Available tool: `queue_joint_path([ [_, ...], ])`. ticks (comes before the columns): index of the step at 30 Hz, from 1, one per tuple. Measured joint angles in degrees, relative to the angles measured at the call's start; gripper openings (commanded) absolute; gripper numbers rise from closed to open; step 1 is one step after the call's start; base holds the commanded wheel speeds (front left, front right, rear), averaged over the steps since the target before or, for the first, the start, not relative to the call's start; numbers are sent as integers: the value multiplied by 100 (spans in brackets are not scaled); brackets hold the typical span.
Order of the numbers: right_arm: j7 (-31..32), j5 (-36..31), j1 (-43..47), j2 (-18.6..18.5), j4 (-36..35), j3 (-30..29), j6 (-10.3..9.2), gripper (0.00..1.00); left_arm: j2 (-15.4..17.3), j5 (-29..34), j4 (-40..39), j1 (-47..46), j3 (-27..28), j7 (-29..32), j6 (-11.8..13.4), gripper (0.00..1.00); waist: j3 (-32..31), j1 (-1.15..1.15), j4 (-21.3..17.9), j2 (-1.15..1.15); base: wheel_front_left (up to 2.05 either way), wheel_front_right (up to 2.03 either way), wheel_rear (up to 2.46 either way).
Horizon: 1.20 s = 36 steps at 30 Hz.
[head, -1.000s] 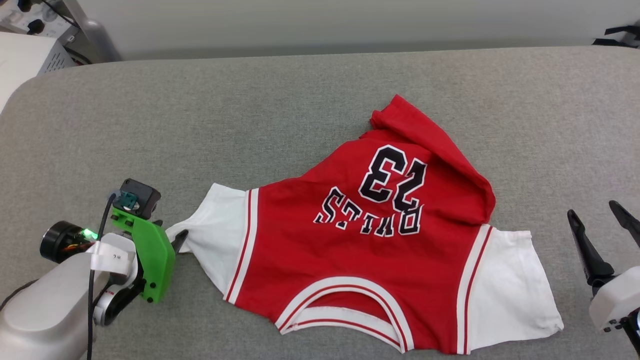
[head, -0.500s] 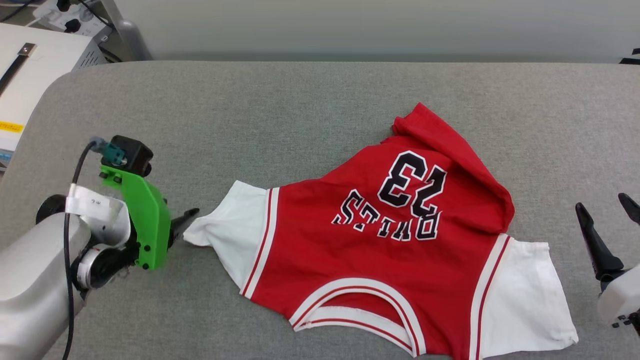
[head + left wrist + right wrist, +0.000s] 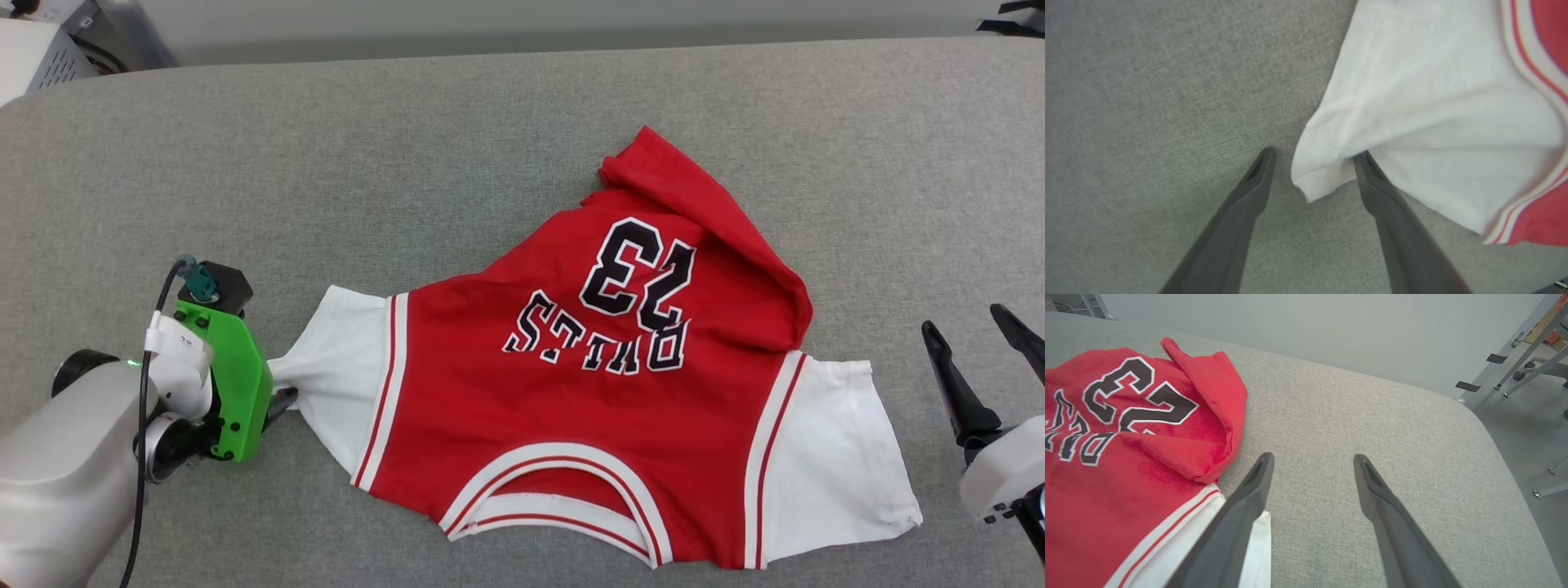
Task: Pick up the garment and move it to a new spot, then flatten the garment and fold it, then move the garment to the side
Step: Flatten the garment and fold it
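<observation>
Left claw [image 3: 1314, 154] jaws stand spread apart with nothing clamped. The corner of the white sleeve [image 3: 1412, 102] lies between the two fingers, and one fingertip [image 3: 1372, 171] sits against or just under the sleeve's fold. Right claw [image 3: 965, 320] jaws also stand spread and empty, beside the other sleeve [image 3: 833, 457] without touching it. The garment [image 3: 588, 392] lies print side up, mostly spread on the grey surface [image 3: 408, 163]. Its collar [image 3: 555, 498] is nearest the robot, and the hem corner [image 3: 702, 220] on the far right is doubled over onto the body.

Hazards, judged from this position:
1. Snag on withdrawal. If the fingertip is under the fold, pulling the left claw back drags the sleeve and bunches it.
2. Shallow pinch. Closing here takes only the sleeve corner, and soft fabric may slip out under tension.
3. Trapped crease. The doubled hem, if not flattened first, ends up inside the fold.
4. One-sided pull. Tension from one claw alone slides the whole garment instead of flattening it
</observation>
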Motion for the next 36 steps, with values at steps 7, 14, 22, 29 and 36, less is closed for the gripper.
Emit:
queue_joint_path([
  [7,1,1,-24,-18,23,-4,0,100,-98,59,475,-192,-73,32,-322,0,83,0,-77,0,0,0,0],
  [14,441,180,-8,-270,-231,149,0,100,-107,107,510,-223,-146,-450,-405,0,-84,0,-18,0,0,0,0],
  [22,2462,955,563,-1006,-749,416,0,100,220,190,-441,-169,22,-1161,-282,0,-276,0,38,0,0,0,0],
  [29,3416,1301,770,-1273,-918,566,0,100,539,391,-1318,60,32,-1222,156,0,-227,0,120,0,0,0,0],
  [36,3517,1447,746,-1093,-455,953,0,100,601,472,-1878,93,36,-1215,431,0,-60,0,235,0,0,0,0],
])
